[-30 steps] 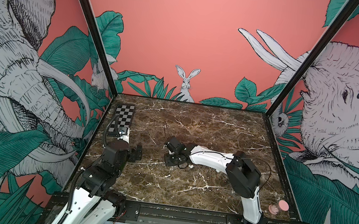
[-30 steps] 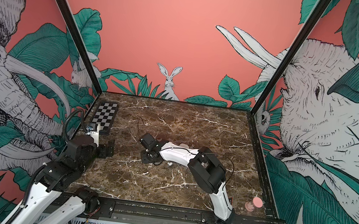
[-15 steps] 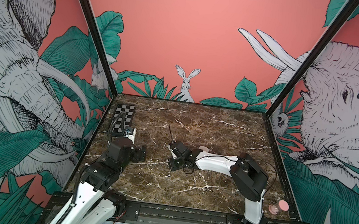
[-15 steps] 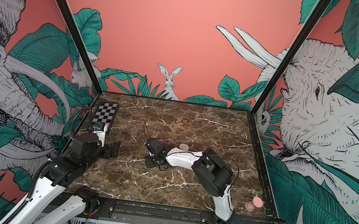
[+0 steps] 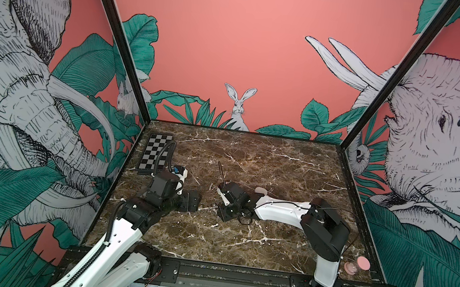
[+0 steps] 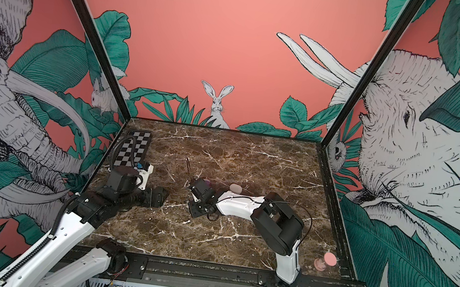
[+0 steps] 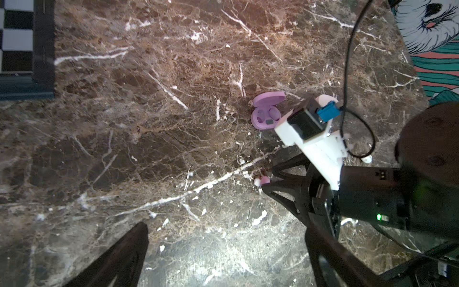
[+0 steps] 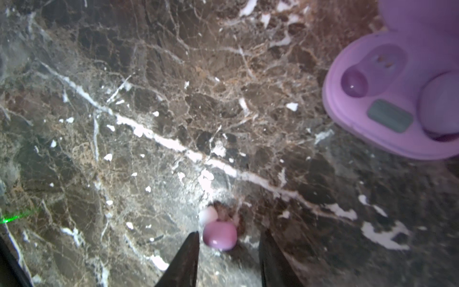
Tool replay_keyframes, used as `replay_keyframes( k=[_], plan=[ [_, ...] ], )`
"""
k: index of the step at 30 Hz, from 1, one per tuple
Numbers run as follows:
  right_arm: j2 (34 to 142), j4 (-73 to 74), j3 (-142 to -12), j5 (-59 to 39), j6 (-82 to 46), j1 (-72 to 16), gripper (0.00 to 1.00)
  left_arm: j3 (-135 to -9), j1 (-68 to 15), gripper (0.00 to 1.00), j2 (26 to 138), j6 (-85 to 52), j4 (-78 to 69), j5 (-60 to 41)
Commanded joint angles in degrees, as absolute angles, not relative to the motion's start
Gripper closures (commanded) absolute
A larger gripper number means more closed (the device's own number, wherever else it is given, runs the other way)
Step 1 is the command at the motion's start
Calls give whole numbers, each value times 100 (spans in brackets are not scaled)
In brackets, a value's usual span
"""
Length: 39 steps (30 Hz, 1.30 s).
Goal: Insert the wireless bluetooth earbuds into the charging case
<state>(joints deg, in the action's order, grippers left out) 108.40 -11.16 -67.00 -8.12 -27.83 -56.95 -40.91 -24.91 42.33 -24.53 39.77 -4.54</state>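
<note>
right claw (image 8: 229, 248): centre of both top views, tips down at the table (image 8: 124, 124); jaws partly apart with the bud between them, not pinched.
bud (image 8: 219, 235): lilac, lying on the marble just beside one fingertip, with a clear gap to the other.
case (image 8: 387, 104): purple, lid up, near the bud but apart from it; one socket holds a seated bud (image 8: 439, 106), the other is bare.
left claw (image 5: 192, 200): left of centre in a top view, jaws wide, holding nothing.
pale case (image 5: 261, 190): just behind the right arm.
</note>
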Motion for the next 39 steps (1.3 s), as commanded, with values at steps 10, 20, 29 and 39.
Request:
replay_keyframes(
  k=[10, 20, 29, 39],
  plan=[
    [10188, -643, -6403, -1603, -4472, -5746, 47, -3108, -2853, 1, 3884, -3308, 3509, -86],
    [10585, -154, -6486, -1896, -5191, -6178, 47, -2826, -3243, 1, 3718, -3366, 3417, 572],
    [10913, -94, -6495, -1685, -5270, -6190, 47, -2797, -3243, 1, 3704, -3283, 3351, 637],
    [11048, -292, -6530, -1308, -5161, -6136, 48, -2787, -3242, 1, 3678, -3252, 3314, 614]
  ],
)
